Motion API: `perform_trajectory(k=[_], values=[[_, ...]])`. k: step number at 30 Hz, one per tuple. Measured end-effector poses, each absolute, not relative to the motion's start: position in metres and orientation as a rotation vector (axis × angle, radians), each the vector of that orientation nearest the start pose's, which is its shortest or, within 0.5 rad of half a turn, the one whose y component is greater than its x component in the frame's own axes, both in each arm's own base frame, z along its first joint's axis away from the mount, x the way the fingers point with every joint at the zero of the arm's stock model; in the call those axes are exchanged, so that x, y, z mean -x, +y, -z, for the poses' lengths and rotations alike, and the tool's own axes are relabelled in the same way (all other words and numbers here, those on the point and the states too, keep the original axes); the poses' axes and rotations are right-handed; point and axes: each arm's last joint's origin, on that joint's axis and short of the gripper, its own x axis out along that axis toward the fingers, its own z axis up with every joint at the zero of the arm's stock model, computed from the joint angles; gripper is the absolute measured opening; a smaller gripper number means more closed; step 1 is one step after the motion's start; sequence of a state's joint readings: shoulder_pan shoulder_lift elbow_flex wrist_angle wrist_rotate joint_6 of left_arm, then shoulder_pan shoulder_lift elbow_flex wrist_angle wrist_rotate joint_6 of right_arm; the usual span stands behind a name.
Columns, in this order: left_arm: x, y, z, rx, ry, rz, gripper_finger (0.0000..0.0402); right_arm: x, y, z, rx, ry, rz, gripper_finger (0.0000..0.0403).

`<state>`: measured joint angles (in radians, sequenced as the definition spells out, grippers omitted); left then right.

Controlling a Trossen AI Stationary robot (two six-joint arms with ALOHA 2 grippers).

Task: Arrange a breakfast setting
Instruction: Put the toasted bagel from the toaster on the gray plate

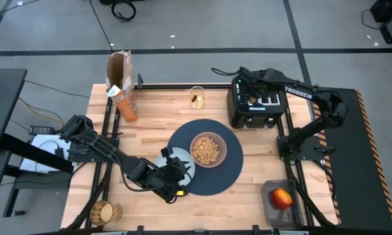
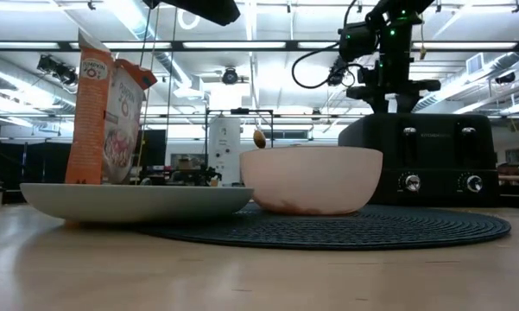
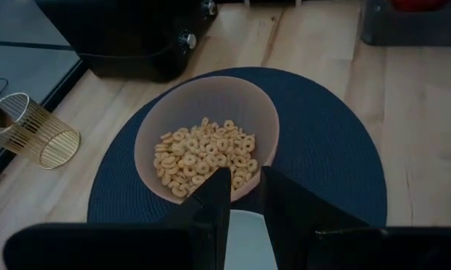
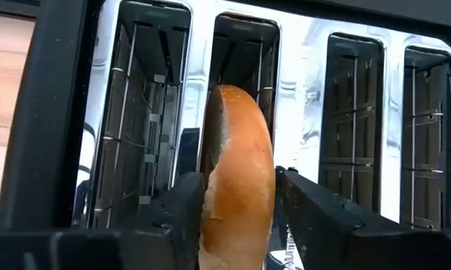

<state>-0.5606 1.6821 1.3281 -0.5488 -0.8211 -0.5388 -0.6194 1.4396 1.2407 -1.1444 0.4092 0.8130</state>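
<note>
A pinkish bowl (image 1: pixel 207 149) of cereal (image 3: pixel 202 154) sits on the round navy placemat (image 1: pixel 225 175). The pale blue-grey plate (image 1: pixel 182 158) lies at the mat's left edge, beside the bowl. My left gripper (image 1: pixel 174 171) hovers part open above it from the near left. A bagel half (image 4: pixel 239 161) stands on edge in a slot of the black toaster (image 1: pixel 254 104), and my right gripper (image 1: pixel 251 91) is closing on it from above. The amber tumbler (image 1: pixel 197 98) stands at the far edge. A red apple (image 1: pixel 282 197) lies in a dark tray at the near right. My left gripper is above the plate, coming in slanting down from the table's near left. Its fingers are clear of the rim. The plate (image 2: pixel 138 200) lies flat and low on the table and mat. My right gripper is closing on the bagel half across its thickness, one finger (image 4: pixel 181 206) by the cut face and the other (image 4: pixel 304 210) on the crust side (image 4: pixel 264 191). The fingers point down from above. The bagel stands upright, its lower part still in the slot.
An opened orange cereal box (image 1: pixel 120 91) stands at the far left of the table. A round gold holder (image 1: pixel 104 212) sits at the near left corner. Black frame rails run along the table's left and right sides.
</note>
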Motion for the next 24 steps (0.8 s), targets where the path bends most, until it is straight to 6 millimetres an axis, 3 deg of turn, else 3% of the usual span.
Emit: perform_trajectory(k=[7,14,18,24], values=[[-0.311,-0.171,-0.268,-0.008,0.599,-0.412,0.0082,-0.204,-0.16,-0.284,-0.767,0.959,1.386,0.0134],[-0.315,-0.164,-0.269,-0.092,0.618,-0.397,0.0082,-0.201,-0.159,-0.288,-0.758,0.941,1.388,0.0124],[-0.315,-0.165,-0.269,-0.101,0.611,-0.41,0.0082,-0.193,-0.154,-0.313,-0.717,0.868,1.368,0.0122],[-0.313,-0.165,-0.269,-0.11,0.59,-0.45,0.0094,-0.175,-0.136,-0.37,-0.614,0.663,1.322,0.0122]])
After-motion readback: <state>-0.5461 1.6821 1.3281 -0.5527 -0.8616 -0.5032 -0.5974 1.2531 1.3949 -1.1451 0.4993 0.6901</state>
